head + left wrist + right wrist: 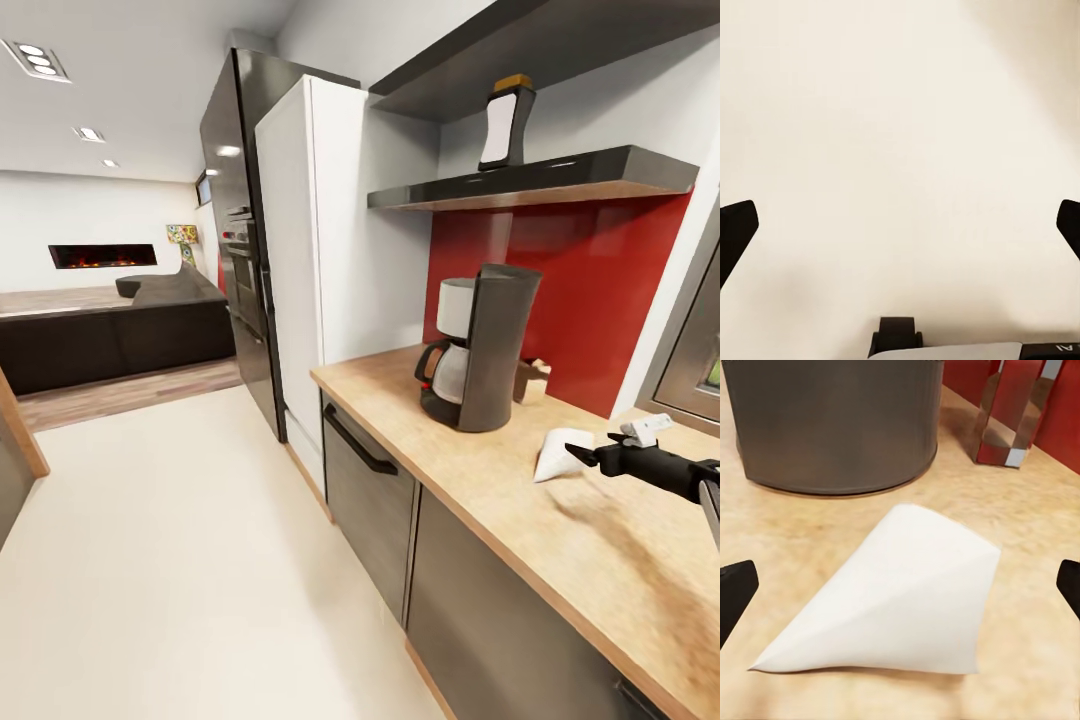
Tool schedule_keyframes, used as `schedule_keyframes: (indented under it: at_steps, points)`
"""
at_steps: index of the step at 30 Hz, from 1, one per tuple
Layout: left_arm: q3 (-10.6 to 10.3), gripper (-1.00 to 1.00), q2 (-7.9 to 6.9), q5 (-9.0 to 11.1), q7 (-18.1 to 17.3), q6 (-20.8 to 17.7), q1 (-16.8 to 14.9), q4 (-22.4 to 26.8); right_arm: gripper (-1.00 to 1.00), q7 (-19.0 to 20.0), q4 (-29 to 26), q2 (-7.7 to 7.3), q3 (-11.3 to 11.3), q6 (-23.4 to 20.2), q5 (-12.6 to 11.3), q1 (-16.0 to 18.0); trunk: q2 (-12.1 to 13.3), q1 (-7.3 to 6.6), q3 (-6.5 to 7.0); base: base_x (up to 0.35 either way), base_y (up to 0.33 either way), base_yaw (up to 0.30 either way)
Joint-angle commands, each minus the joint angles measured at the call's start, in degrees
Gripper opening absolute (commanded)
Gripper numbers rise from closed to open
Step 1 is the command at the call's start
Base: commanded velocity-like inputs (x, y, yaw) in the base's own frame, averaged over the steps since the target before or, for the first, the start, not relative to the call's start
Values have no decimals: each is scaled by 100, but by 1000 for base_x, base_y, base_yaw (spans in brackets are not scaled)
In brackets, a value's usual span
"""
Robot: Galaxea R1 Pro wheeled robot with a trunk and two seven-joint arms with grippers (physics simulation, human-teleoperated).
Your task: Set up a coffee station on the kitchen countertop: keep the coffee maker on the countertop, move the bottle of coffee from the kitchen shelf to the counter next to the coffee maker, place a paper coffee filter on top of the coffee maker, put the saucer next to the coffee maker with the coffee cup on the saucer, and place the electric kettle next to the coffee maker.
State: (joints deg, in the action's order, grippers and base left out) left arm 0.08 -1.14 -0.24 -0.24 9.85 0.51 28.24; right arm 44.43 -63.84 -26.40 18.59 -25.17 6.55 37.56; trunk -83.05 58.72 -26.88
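Observation:
The black and silver coffee maker [478, 350] stands on the light-wood countertop [470, 470]; its dark base [832, 427] fills the far side of the right wrist view. A white paper coffee filter [556, 452] [900, 600] lies flat on the wood just beside it. My right gripper [590, 452] [900, 585] hovers low right at the filter, open, its fingertips [736, 585] spread to either side of the cone and not touching it. The bottle of coffee [505, 122] stands up on the dark shelf [560, 180]. My left gripper [900, 225] is open over pale floor.
A small brown and red holder [530, 378] [1009, 427] sits against the red backsplash [590, 290] behind the coffee maker. A tall white cabinet [320, 250] and a black oven tower [238, 250] end the counter run. Grey cabinet fronts [370, 490] face the pale floor [180, 560].

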Motion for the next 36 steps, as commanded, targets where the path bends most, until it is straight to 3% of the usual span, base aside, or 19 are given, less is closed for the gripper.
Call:
schedule_keyframes:
  at_steps: [1,11,18,36]
  points:
    - [1,100,-1,-3,-3,8,2,7,100,48,-7,3,13,-14,57,5,-3,1,-5,44,0,0]
    - [1,100,-1,-4,-3,8,2,10,100,48,195,-5,14,11,38,5,-3,1,-5,10,0,0]
    - [1,100,-1,-3,-3,8,2,12,100,77,490,-5,5,401,31,5,-3,1,-5,0,0,0]
    - [1,100,-1,-3,-3,8,2,7,100,262,551,-4,4,451,30,5,-3,1,-5,38,0,0]
